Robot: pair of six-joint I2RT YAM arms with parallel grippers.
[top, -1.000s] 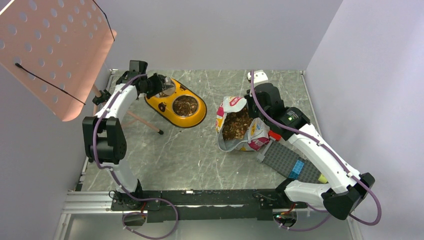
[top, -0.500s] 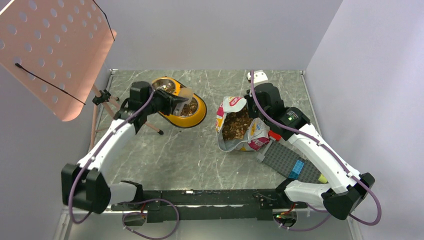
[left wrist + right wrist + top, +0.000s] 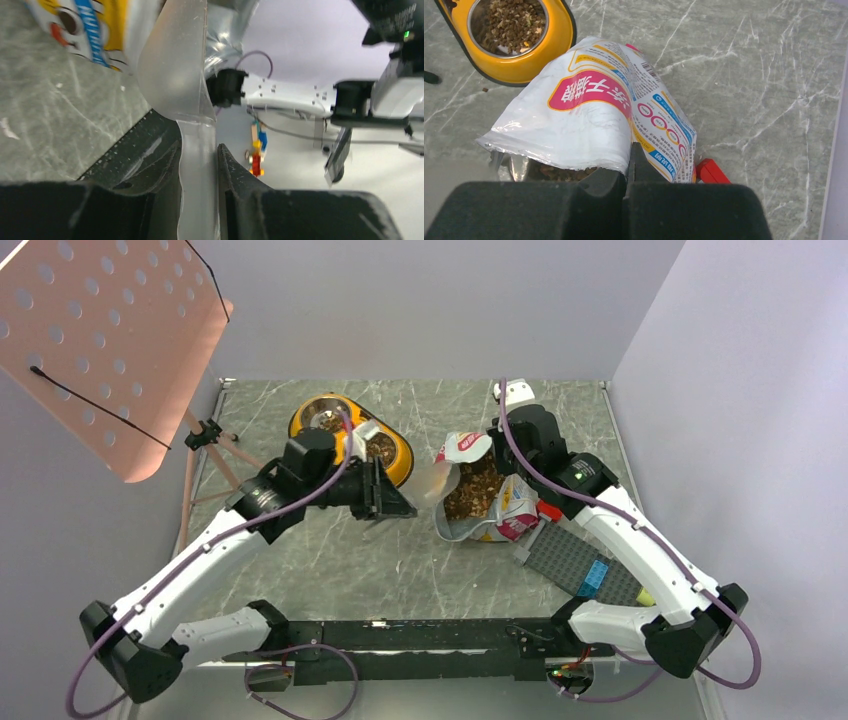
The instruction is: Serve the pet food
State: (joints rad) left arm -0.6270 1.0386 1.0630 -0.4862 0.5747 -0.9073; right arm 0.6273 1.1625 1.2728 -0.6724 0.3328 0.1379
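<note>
On the table (image 3: 330, 560), in the top view, the pet food (image 3: 468, 492) is sitting inside the bag (image 3: 515, 518), whose long axis is running far to near, with its mouth gaping upward. The left gripper (image 3: 398, 502) is pointing a clear scoop (image 3: 432, 480) right toward it. In the left wrist view, the fingers (image 3: 230, 175) are clamping the scoop's handle. In the right wrist view, the right gripper (image 3: 630, 165) is pinching the bag's rim, and more pet food is lying in the yellow bowl (image 3: 559, 45) to the left.

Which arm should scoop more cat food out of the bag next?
Left. The left pincer holds the clear scoop, pointed at the bag's open mouth with kibble showing inside. The right pincer is shut on the bag's edge, holding it open.
</note>
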